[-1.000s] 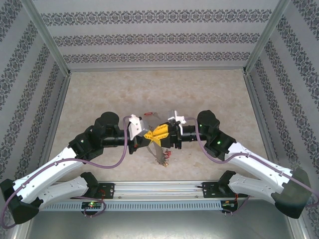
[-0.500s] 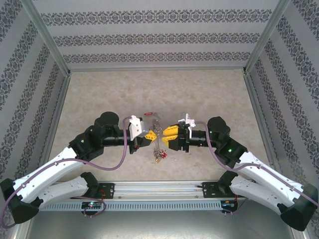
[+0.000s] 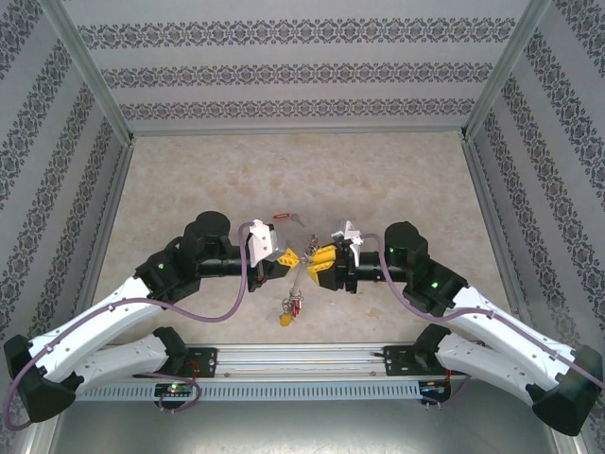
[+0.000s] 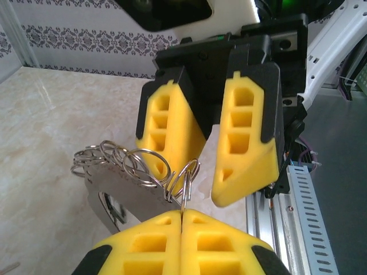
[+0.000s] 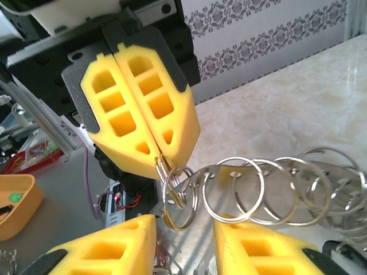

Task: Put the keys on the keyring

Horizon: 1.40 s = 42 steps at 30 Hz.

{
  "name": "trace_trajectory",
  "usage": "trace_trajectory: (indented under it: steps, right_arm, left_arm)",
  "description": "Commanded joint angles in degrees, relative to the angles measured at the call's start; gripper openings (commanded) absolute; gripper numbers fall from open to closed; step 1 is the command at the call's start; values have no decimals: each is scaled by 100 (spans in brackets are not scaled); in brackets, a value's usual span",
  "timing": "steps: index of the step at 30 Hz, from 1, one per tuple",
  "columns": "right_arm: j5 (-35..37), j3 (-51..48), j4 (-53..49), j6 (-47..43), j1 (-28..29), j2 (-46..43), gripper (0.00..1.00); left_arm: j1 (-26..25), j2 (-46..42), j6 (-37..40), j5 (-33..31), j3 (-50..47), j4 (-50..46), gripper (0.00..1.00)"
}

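Keys now hang lower; left tool pinches the keyring.

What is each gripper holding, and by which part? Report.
The left gripper is shut on the keyring, pinching a small wire loop at its end; the right gripper is open, holding nothing.

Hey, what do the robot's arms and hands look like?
The left arm and right arm have white lower segments and black joints towards the wrists, each with a small green light and a purple cable trailing alongside. The left hand and right hand each have two yellow wedge-shaped fingers with rectangular cut-outs and black backing.
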Motion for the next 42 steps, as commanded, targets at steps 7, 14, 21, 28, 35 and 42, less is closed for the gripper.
trace_trajectory:
  steps: [7,14,21,28,35,42]
  right_arm:
    - [71,279,174,-168,88,103,28]
    - [-8,350,204,-182,105,139,25]
    - [-67,377,204,-199,120,186,23]
    - [-198,421,207,-217,139,263,17]
    - [-289,429,170,-334,174,247,0]
    - [-241,359,215,-393,198,20,0]
  left_arm:
    - [-54,30,166,333,326,159,0]
    - [-54,36,207,377,345,78,0]
    - [-54,94,236,500,396,-27,0]
    - [-54,152,264,562,453,-85,0]
    - [-54,180,273,543,474,-112,0]
    - [-54,175,214,468,464,-93,2]
